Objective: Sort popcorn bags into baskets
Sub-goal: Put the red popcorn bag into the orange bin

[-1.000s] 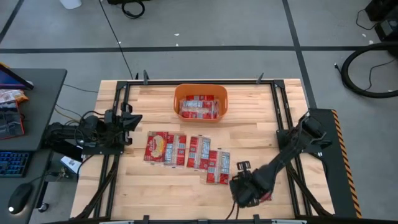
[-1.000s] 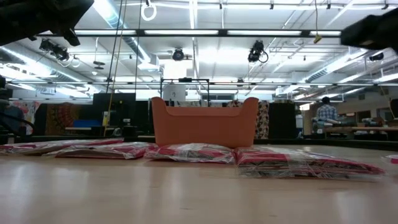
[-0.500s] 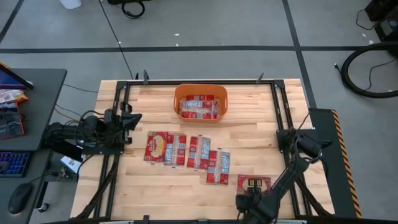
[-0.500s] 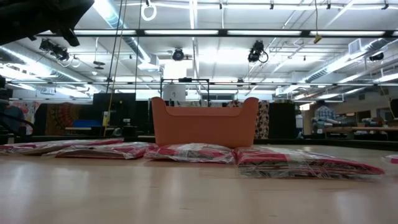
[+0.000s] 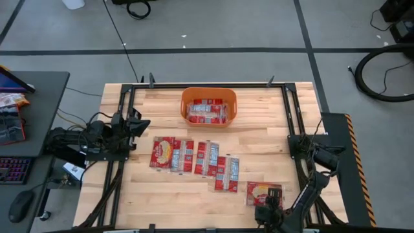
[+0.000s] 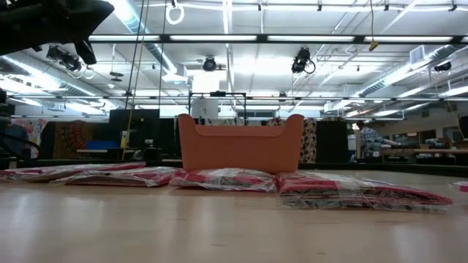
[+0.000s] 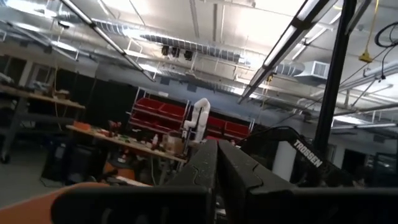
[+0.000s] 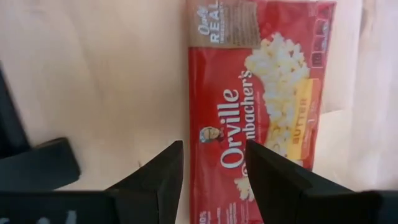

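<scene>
The orange basket (image 5: 208, 105) (image 6: 241, 142) stands near the table's far edge and holds red popcorn bags (image 5: 207, 111). Several more bags (image 5: 194, 158) (image 6: 219, 177) lie flat in an overlapping row at mid-table. One bag (image 5: 264, 193) (image 8: 261, 106) lies alone near the near right corner, with its popcorn picture facing up. My right gripper (image 5: 270, 210) (image 8: 214, 163) is open at the near edge, its fingers above that bag's near end and apart from it. My left gripper (image 5: 138, 123) (image 7: 217, 155) waits shut at the table's left edge, pointing up into the room.
Black frame rails (image 5: 294, 123) run along the table's left, right and far sides. Bare wood (image 5: 168, 200) lies between the bag row and the near edge. A grey desk with a keyboard (image 5: 16, 169) stands left of the table.
My right gripper has drawn back over the lone bag toward the table's near edge, with its arm swinging back toward the right side. The bag it covered a second ago now mostly shows, lying flat on the wood.
</scene>
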You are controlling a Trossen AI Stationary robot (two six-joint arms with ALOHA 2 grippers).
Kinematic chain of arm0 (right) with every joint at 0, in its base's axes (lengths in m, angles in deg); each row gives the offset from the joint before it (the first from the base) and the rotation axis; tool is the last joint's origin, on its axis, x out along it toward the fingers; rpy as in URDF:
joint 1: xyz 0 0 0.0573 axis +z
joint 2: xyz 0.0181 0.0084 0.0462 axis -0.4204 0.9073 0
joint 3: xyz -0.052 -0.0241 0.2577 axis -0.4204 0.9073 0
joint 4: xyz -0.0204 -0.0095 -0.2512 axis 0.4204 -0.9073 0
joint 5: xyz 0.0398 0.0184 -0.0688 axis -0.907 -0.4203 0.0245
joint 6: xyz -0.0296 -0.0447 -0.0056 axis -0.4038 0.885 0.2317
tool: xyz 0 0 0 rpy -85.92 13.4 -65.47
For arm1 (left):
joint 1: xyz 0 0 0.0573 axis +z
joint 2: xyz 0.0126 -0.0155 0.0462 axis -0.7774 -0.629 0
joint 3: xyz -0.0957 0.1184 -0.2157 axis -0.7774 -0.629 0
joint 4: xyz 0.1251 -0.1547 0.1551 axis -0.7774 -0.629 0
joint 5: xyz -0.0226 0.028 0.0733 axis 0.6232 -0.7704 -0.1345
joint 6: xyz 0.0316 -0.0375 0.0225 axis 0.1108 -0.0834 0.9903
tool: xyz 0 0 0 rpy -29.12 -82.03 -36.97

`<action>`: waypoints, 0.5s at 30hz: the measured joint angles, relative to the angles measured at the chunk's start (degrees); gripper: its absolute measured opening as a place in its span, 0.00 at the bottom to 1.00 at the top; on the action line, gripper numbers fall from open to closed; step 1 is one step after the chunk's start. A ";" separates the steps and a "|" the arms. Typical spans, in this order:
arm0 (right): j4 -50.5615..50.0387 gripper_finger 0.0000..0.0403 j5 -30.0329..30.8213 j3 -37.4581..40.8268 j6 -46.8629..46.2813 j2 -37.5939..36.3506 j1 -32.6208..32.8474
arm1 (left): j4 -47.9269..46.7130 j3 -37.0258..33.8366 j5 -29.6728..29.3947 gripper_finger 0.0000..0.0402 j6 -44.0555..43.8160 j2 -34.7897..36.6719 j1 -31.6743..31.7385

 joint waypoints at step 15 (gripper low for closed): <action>-0.93 0.44 1.38 0.07 0.62 3.72 0.26 | -2.20 0.00 0.12 0.04 -3.89 0.00 -0.01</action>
